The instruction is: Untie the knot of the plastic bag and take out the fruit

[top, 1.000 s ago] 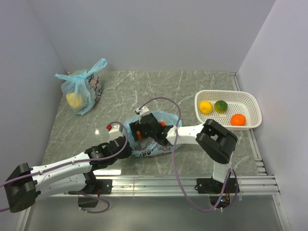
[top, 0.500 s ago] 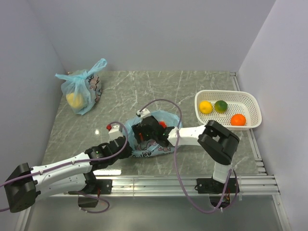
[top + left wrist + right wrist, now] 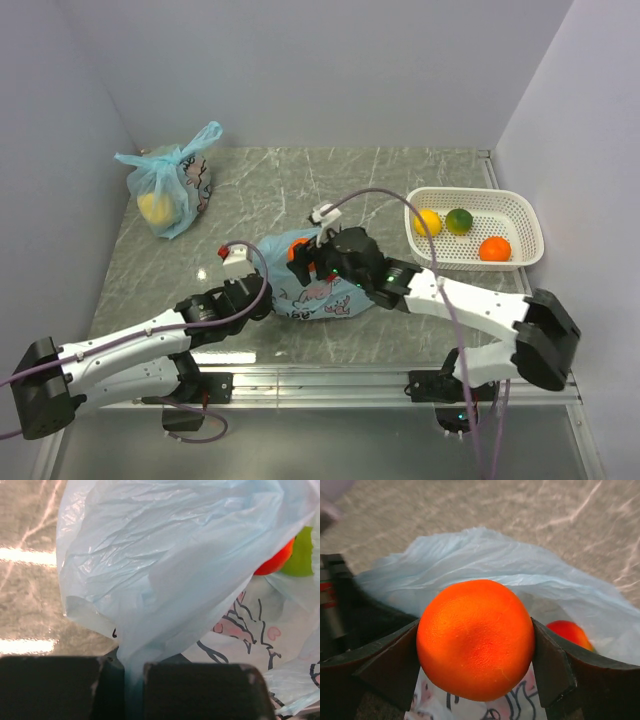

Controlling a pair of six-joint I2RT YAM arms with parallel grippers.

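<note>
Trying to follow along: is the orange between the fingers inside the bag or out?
Out: the orange sits bare between the right fingers, the plastic bag's film lying behind it.

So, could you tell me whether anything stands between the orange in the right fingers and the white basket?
Nothing visible does. The round orange fruit is gripped in the right fingers above the light-blue plastic bag, and only marble tabletop lies between it and the white perforated basket, which has free room inside.
</note>
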